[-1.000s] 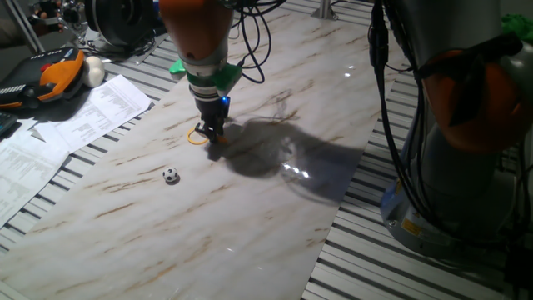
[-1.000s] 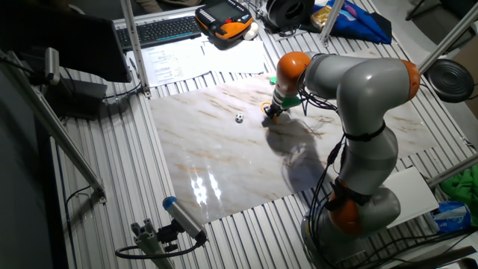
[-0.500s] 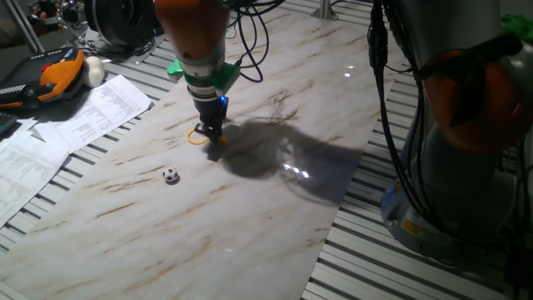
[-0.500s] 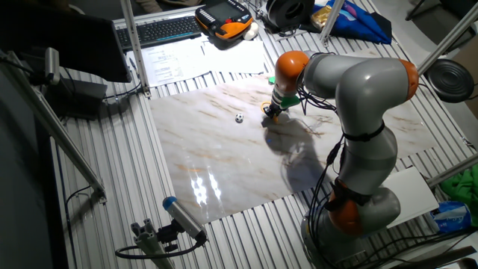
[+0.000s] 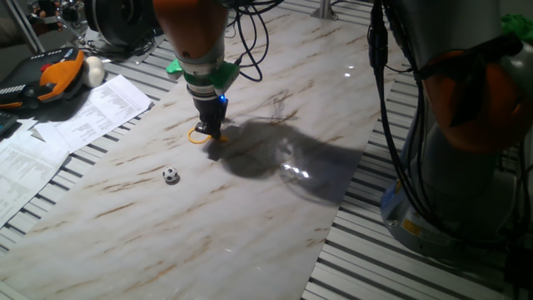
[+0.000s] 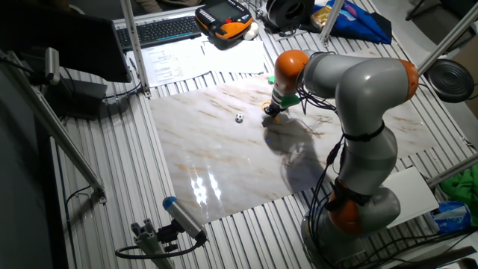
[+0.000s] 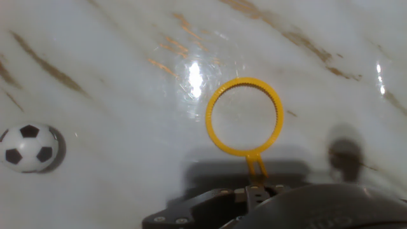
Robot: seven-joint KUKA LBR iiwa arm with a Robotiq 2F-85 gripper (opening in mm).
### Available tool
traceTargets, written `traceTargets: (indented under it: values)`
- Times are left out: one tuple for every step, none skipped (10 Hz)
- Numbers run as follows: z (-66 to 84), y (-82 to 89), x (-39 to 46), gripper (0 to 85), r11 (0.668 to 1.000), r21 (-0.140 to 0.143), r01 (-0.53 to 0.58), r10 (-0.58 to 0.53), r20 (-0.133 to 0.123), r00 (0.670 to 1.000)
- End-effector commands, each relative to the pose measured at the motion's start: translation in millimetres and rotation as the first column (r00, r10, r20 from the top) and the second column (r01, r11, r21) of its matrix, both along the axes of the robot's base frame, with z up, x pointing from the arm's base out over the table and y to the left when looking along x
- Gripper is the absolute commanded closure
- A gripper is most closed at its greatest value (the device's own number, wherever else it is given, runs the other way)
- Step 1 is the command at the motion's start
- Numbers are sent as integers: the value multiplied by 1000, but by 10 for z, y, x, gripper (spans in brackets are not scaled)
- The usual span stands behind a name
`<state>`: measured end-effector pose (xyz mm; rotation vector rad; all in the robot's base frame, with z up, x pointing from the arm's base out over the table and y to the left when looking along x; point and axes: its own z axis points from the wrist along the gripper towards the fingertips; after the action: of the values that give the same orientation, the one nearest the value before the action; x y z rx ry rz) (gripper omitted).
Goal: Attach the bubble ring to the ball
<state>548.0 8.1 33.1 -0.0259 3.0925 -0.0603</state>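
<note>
Two things matter on the marble table [image 5: 275, 217]. Nearest lies the ball [image 5: 170, 175], loose and apart from the arm. Farther back the fingers [image 5: 211, 131] look closed on the handle of the bubble ring [image 5: 198, 137], its hoop lying on the table. I'd say the grasping step is in hand; next, bring the hoop over the ball and lower it around it.

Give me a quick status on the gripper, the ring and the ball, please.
Gripper low at the marble tabletop, on the bubble ring's handle; grip unclear. Ring empty. Ball sits apart, untouched. Nothing lying between ring and ball.
</note>
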Motion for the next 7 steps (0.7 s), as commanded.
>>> traceTargets:
  values:
    - [26, -1, -2, 680, 1000, -4, 6, -6, -2, 1000]
    - [29, -2, -2, 680, 1000, -4, 9, -9, 1, 1000]
    - [18, -5, 5, 680, 1000, -10, 7, -7, 6, 1000]
    - [16, -13, 17, 510, 1000, -15, 0, 0, 5, 1000]
    - [12, -26, 30, 510, 1000, -15, 0, 0, 2, 1000]
    - [13, -32, 39, 510, 1000, -19, 4, -4, 4, 1000]
    - [-1, -33, 42, 510, 1000, -18, 4, -4, 6, 1000]
